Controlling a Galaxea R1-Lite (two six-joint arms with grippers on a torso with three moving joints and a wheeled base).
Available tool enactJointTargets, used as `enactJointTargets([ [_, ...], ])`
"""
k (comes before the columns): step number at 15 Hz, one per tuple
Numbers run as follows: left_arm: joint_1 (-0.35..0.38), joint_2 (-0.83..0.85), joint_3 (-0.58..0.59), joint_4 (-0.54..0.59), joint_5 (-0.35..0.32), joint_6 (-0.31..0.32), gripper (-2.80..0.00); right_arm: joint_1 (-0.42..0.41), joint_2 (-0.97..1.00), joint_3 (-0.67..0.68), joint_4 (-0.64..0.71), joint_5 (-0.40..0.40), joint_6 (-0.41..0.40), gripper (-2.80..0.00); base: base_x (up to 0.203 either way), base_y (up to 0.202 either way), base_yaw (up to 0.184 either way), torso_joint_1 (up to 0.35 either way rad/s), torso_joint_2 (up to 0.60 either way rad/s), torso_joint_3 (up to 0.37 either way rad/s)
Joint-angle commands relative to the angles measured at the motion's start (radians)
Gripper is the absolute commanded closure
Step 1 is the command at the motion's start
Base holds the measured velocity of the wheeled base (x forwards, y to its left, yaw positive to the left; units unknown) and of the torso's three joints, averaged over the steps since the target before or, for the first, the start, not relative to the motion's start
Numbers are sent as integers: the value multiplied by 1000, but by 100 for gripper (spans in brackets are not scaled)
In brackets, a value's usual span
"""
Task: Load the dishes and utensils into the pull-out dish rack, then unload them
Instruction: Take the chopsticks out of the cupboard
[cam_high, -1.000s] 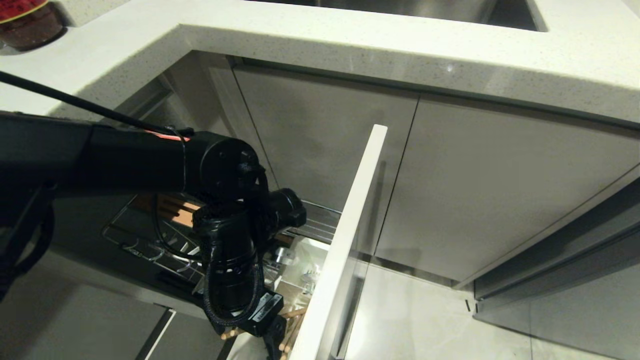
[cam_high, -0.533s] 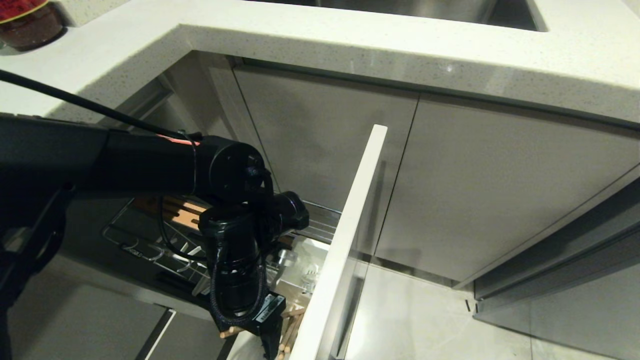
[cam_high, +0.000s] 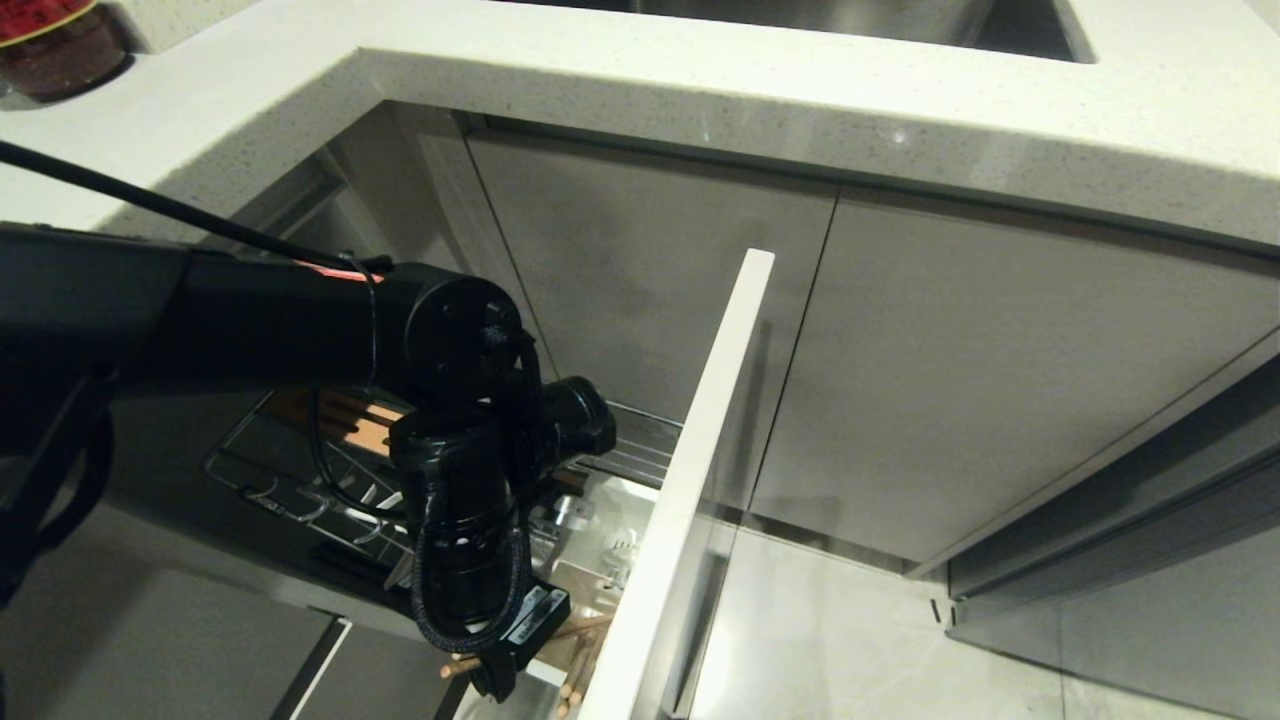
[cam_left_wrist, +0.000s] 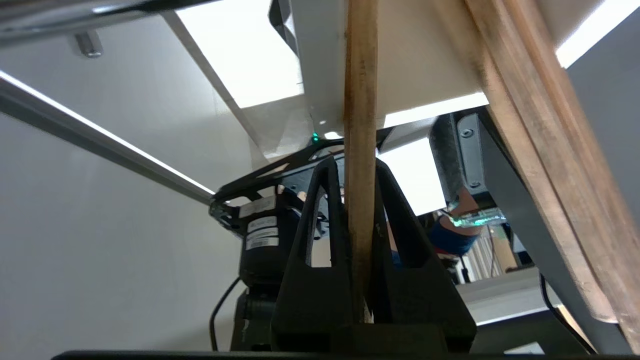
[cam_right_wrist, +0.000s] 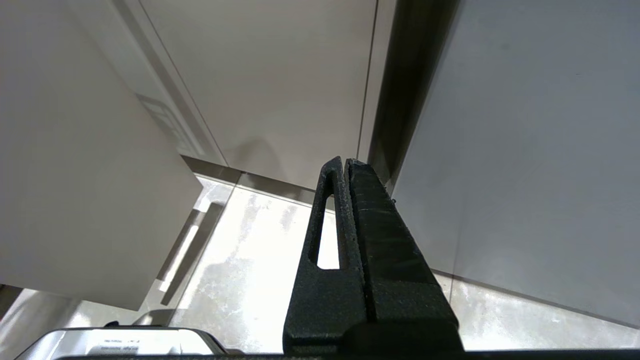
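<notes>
Since a second ago, our left gripper (cam_left_wrist: 357, 200) is clamping one chopstick (cam_left_wrist: 360, 125). We are working just beside the rack's white panel front (cam_high: 700, 430). Our right gripper (cam_right_wrist: 347, 172) is sitting closed, idle.

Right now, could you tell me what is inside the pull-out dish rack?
In the pull-out dish rack, wooden chopsticks stand at the front; the left gripper is shut on one. A slotted wooden strip lies behind. The arm covers part of the rest.
</notes>
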Motion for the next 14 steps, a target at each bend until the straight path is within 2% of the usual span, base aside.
enactJointTargets([
  [1, -4, -16, 2, 7, -1, 0, 0, 0, -1, 26, -1, 1, 0, 0, 0, 0, 0, 0, 0, 0],
  [5, -11, -51, 3, 26, -1, 1, 0, 0, -1, 26, -1, 1, 0, 0, 0, 0, 0, 0, 0, 0],
  [14, -100, -330, -2, 136, 8, 3, 0, 0, -1, 26, -1, 1, 0, 0, 0, 0, 0, 0, 0, 0],
])
